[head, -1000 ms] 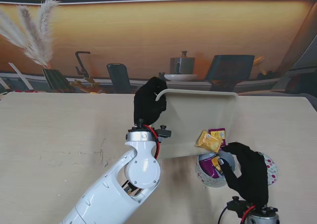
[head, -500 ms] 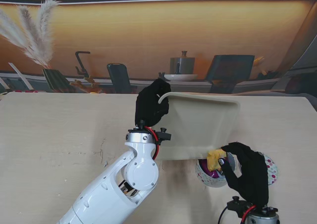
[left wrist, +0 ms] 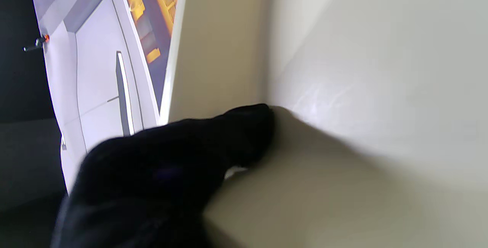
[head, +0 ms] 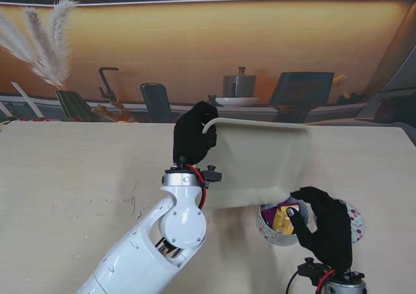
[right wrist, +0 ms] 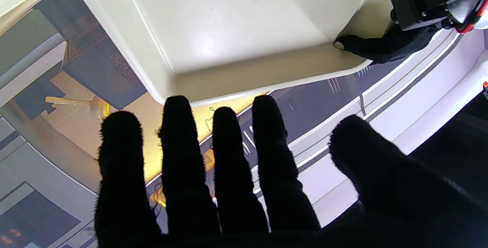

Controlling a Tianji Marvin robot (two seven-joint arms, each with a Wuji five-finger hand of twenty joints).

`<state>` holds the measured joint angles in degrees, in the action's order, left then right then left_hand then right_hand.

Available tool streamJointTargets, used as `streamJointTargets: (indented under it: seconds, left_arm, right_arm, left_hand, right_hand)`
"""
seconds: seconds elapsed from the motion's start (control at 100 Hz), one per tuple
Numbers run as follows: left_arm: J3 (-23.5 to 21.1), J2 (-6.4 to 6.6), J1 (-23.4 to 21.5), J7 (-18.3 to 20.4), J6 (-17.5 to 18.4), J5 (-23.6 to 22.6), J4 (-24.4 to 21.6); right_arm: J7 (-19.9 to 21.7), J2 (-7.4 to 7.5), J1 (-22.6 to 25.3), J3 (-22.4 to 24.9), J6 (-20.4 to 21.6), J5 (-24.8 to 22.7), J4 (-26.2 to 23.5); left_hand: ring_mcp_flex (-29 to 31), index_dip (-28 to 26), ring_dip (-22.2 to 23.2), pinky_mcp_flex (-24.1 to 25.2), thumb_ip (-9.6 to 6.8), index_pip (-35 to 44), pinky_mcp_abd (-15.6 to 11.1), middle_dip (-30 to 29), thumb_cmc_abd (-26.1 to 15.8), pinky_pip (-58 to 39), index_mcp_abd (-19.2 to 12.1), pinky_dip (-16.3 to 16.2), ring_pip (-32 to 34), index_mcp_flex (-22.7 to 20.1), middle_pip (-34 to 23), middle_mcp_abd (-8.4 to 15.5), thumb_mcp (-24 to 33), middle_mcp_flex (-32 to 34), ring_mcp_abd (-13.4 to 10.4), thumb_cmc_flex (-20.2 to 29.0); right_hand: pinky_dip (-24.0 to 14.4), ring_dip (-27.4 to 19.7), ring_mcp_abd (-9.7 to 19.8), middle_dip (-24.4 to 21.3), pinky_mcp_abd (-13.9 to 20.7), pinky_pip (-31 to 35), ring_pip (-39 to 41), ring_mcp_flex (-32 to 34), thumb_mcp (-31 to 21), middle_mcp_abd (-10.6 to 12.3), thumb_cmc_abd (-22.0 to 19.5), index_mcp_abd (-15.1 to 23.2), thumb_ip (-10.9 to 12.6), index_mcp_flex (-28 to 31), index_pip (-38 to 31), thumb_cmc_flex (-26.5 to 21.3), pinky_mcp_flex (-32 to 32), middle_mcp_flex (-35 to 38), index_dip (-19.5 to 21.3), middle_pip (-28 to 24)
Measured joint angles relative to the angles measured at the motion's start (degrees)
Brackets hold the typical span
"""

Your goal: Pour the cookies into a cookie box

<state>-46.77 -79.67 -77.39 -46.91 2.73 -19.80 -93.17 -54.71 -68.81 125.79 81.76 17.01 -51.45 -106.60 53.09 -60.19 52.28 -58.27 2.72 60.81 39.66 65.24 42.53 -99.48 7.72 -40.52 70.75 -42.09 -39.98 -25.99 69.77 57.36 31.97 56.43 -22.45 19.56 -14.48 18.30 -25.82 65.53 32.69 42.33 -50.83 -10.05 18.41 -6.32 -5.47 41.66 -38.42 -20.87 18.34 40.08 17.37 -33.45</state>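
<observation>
A cream tray (head: 260,160) hangs tilted over the table, its low corner above the cookie box (head: 268,227). My left hand (head: 194,138) is shut on the tray's left rim. The tray's inside (right wrist: 228,23) is bare, and a left finger (left wrist: 213,145) presses its wall. The round dotted box holds a yellow packet (head: 283,220) and a purple one (head: 273,212). My right hand (head: 327,229) stands upright against the box's right side, its thumb at the rim. In the right wrist view its fingers (right wrist: 183,156) are straight and apart with nothing between them.
A dotted round piece (head: 356,221) shows behind my right hand; I cannot tell what it is. My left forearm (head: 162,242) crosses the near middle of the table. Pampas grass (head: 45,40) stands at the far left beyond the table edge.
The yellow and purple packets slid off the tray's low corner and dropped into the box. The tray is now bare. Both hands have stayed about where they were.
</observation>
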Motion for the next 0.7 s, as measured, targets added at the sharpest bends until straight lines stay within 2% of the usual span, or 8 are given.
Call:
streamJointTargets:
  seconds: [0.15,0.26,0.58,0.65,0.7]
  left_arm:
    - [-2.3,-0.01,-1.4,0.1,0.0,3.3,-2.5]
    - [-4.3,0.19,-2.4,0.6,-0.2,3.4,-4.1]
    - [-12.3,2.77,-5.9,4.8,-2.3,2.9,-6.6]
    - [-14.3,3.23,-6.8,6.7,-3.7,3.7,-7.3]
    - [-16.1,3.62,-7.7,10.1,-5.2,5.7,-8.3]
  right_arm:
    - [0.2,0.0,-0.1,-0.1,-0.1,0.1,0.0]
    - [0.7,0.0,-0.2,-0.1,-0.1,0.1,0.0]
    - [2.3,0.39,-0.8,-0.5,-0.5,-0.4,0.2]
    - [2.4,0.44,-1.0,-0.7,-0.6,-0.4,0.2]
    - [2.4,0.44,-1.1,-0.8,-0.6,-0.4,0.2]
  left_hand:
    - [0.0,0.0,0.0,0.0,0.0,0.0,0.0,0.0,0.0,0.0,0.0,0.0,0.0,0.0,-0.1,0.0,0.0,0.0,0.0,0.0]
    - [0.1,0.0,0.0,-0.1,0.0,0.0,0.0,0.0,0.0,-0.2,0.0,0.0,0.0,0.0,-0.1,0.0,0.0,0.0,0.0,0.0]
    - [0.4,0.0,0.0,-0.2,-0.43,0.0,0.0,0.0,0.0,-0.4,-0.1,0.0,0.0,0.0,-0.3,0.0,0.0,0.1,0.0,-0.1]
    - [0.5,0.0,0.0,-0.3,-1.21,0.0,0.0,0.0,0.0,-0.5,-0.2,0.0,0.0,0.0,-0.5,0.0,0.0,0.1,0.0,-0.5]
    - [0.5,0.0,0.0,-0.3,-1.58,0.1,0.0,0.0,0.0,-0.6,-0.2,0.0,0.0,0.0,-0.7,0.0,0.0,0.1,0.0,-0.5]
  right_hand:
    - [0.0,0.0,0.0,0.0,0.0,0.0,0.0,0.0,0.0,0.0,0.0,0.0,0.0,0.0,0.0,0.0,0.0,0.0,0.0,0.0]
    - [0.0,0.0,0.0,0.0,0.0,0.0,0.0,0.0,0.0,0.0,0.0,0.0,0.0,0.0,0.0,0.0,0.0,0.0,0.0,0.0]
    - [0.0,0.0,0.0,0.0,0.0,0.0,0.0,0.0,0.0,0.0,0.0,0.0,0.0,0.0,0.0,0.0,0.0,0.0,0.0,0.0]
    - [0.0,0.0,0.0,0.0,0.0,0.0,0.0,0.0,0.0,0.0,0.0,0.0,0.0,0.0,0.0,0.0,0.0,0.0,0.0,0.0]
    - [0.0,0.0,0.0,0.0,0.0,0.0,0.0,0.0,0.3,0.0,0.0,0.0,0.0,0.0,0.0,0.0,0.0,0.0,0.0,0.0]
